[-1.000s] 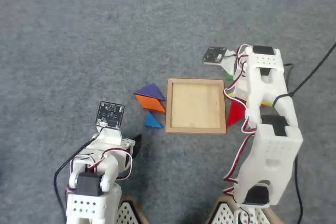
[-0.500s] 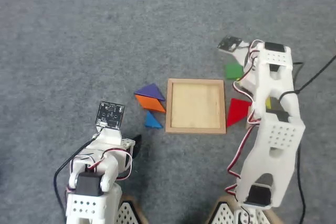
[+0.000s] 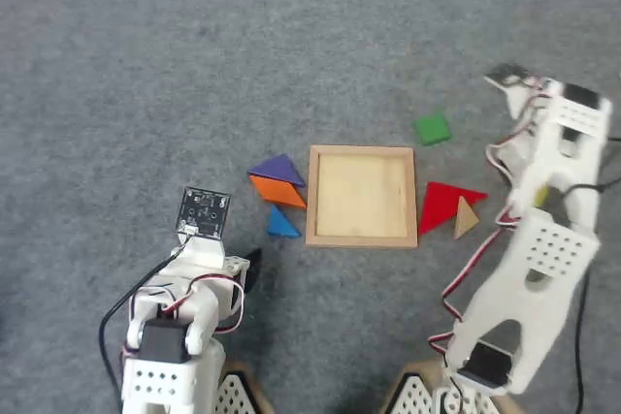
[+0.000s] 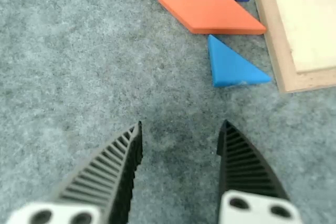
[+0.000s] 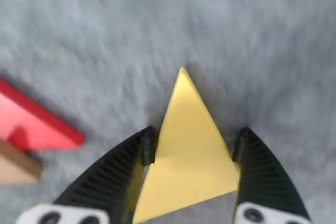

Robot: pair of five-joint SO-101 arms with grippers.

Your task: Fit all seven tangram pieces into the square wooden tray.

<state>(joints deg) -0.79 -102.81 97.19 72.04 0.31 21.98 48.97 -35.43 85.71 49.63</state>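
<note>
Swung outward since a second ago, my right gripper (image 5: 196, 137) sits well right of the wooden tray (image 3: 361, 239), pinching the yellow triangle (image 5: 184, 124), apex pointing ahead past my fingertips. Tray lies back leftward; my left gripper (image 4: 181, 127) waits partly open on its other side.

You can count seven tangram pieces. Five are triangles: the purple triangle (image 3: 277, 168), blue triangle (image 3: 282, 225), red triangle (image 3: 440, 206), tan triangle (image 3: 466, 217) and yellow triangle (image 5: 186, 145). There is also one orange parallelogram (image 3: 278, 190) and one green square (image 3: 432, 129). One wooden tray (image 3: 361, 238) sits mid-frame. Two arms, the left arm (image 3: 175, 327) and the right arm (image 3: 529, 269), stand at the lower edge.
</note>
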